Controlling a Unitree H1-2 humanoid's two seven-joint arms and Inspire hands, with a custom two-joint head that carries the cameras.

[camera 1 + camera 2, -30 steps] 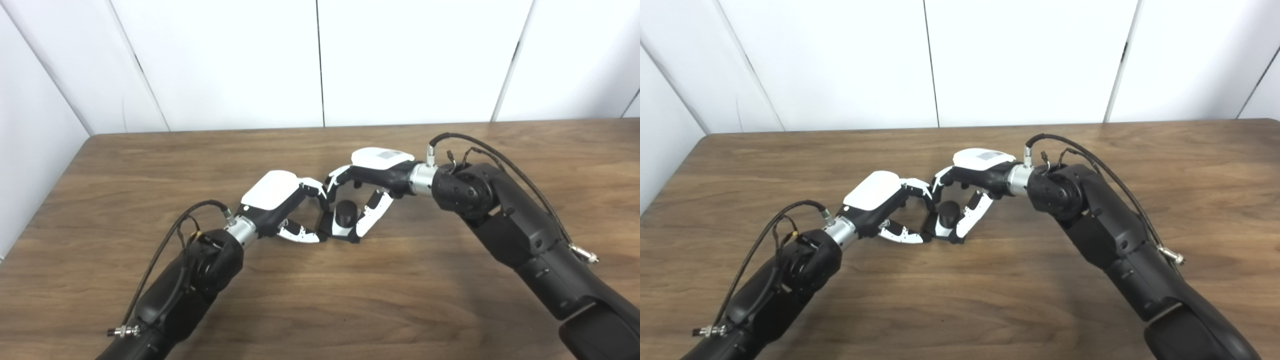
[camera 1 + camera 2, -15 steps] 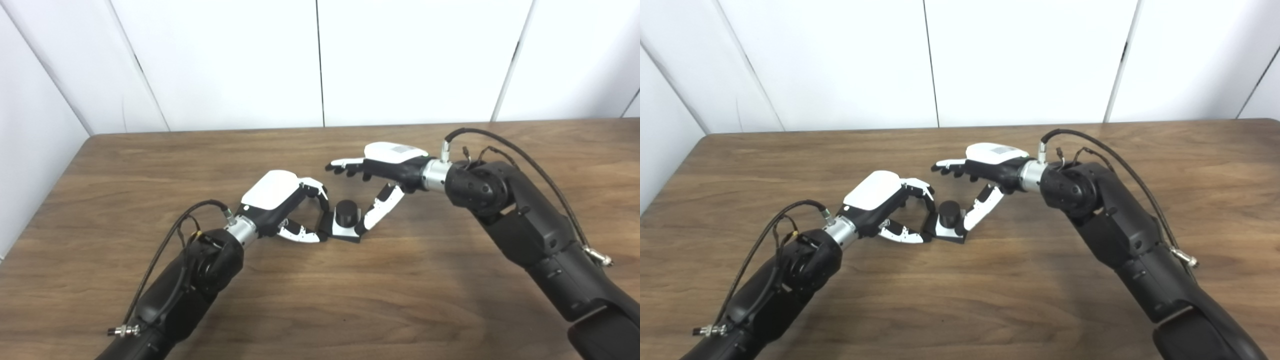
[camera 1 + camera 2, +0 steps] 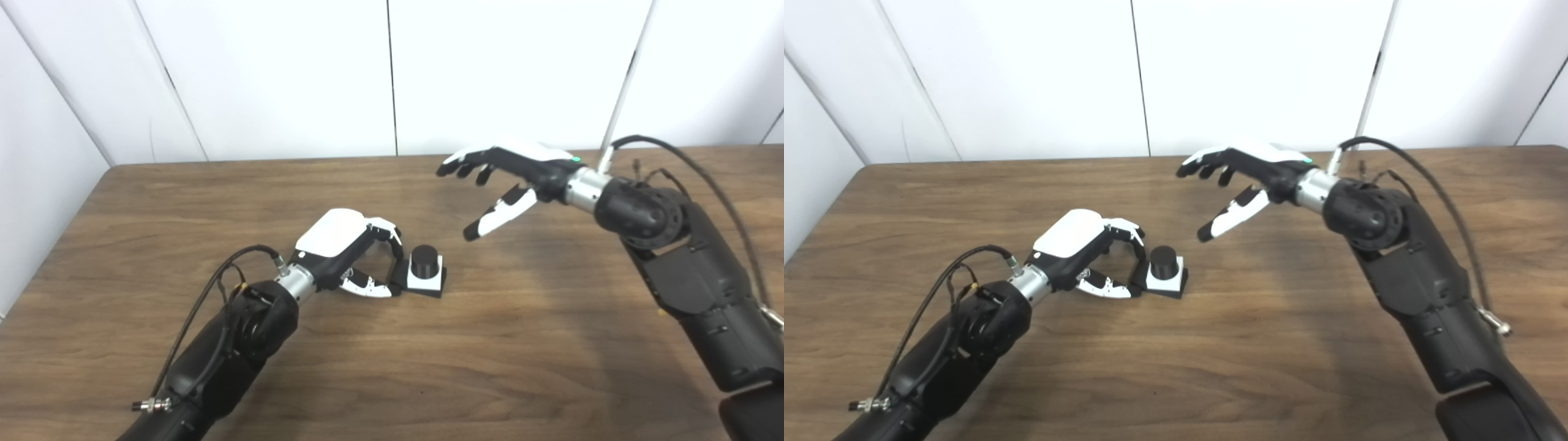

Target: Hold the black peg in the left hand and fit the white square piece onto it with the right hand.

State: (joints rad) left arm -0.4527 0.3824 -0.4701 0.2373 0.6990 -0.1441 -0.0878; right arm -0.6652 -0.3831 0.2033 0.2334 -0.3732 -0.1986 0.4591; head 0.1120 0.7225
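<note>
The left robot hand [image 3: 349, 248] gripped the base of the peg [image 3: 425, 262] on the worktop [image 3: 429, 367], steadying it, the white square [image 3: 427, 281] seated around it; the right robot hand [image 3: 520, 174] hovered open and empty, far right.

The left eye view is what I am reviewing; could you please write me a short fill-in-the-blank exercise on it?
1. The white square piece sits around the black ____.
2. The right hand is raised with its fingers ____, holding nothing.
3. The ____ hand grips the black base at the table.

Missing words: peg; apart; left
</note>
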